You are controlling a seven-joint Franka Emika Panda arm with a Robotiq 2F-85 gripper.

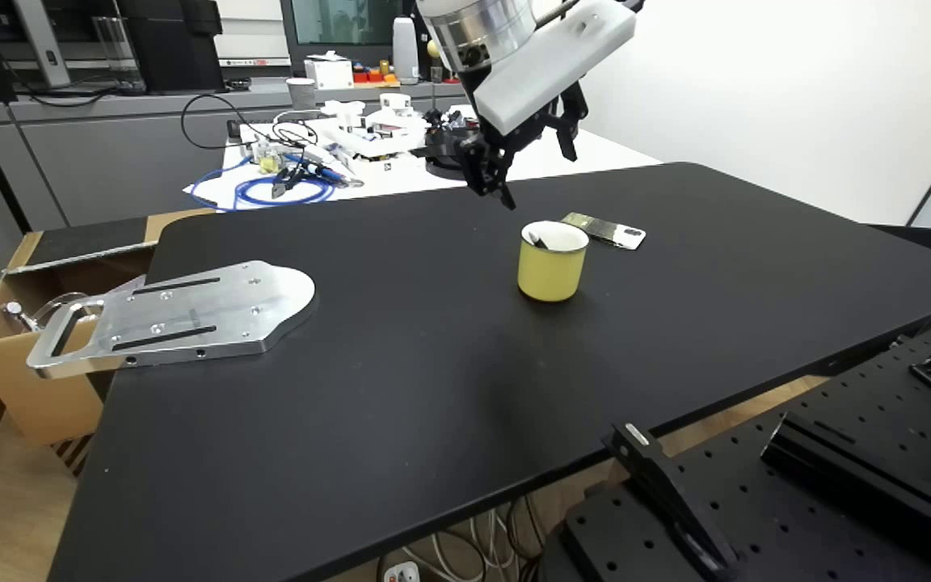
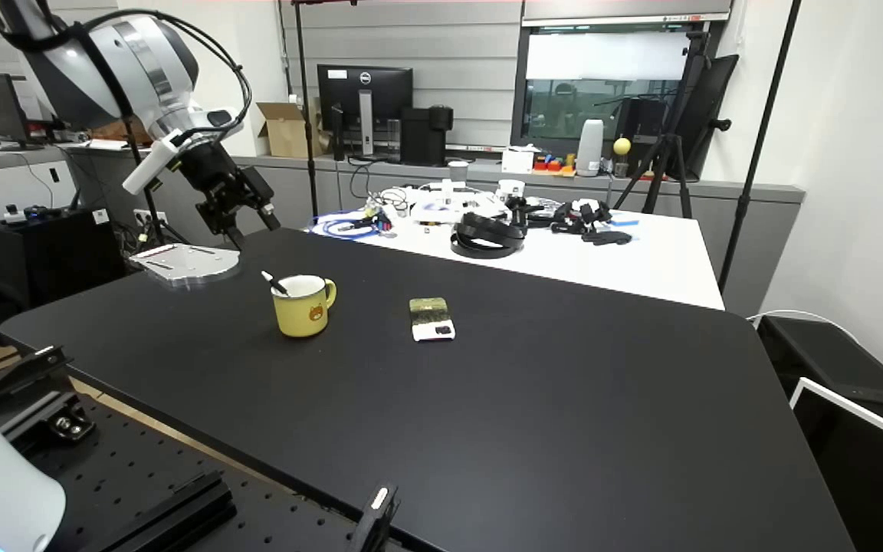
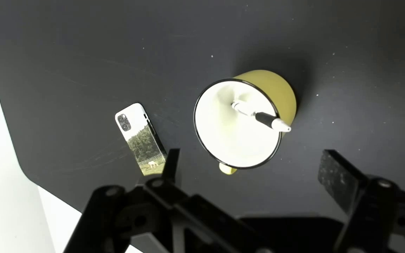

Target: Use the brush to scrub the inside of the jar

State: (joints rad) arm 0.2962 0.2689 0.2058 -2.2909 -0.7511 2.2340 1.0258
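Above one black table (image 1: 352, 436), we entered one gripper (image 1: 539, 179): spread wide, nothing held. On that table stood one yellow mug (image 1: 549, 275), serving as jar: upright. Inside it leaned one pen (image 3: 264, 118), serving as brush: white end projecting. We judged the step was to take the pen, best done by centring over that end, squaring across its length, avoiding the mug, and closing gently.

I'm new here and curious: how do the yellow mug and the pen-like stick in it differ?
The mug is squat and yellow outside; the stick is thin, black and white. The mug stands upright on the table, while the stick slants out of it. Both are clear of the open gripper.
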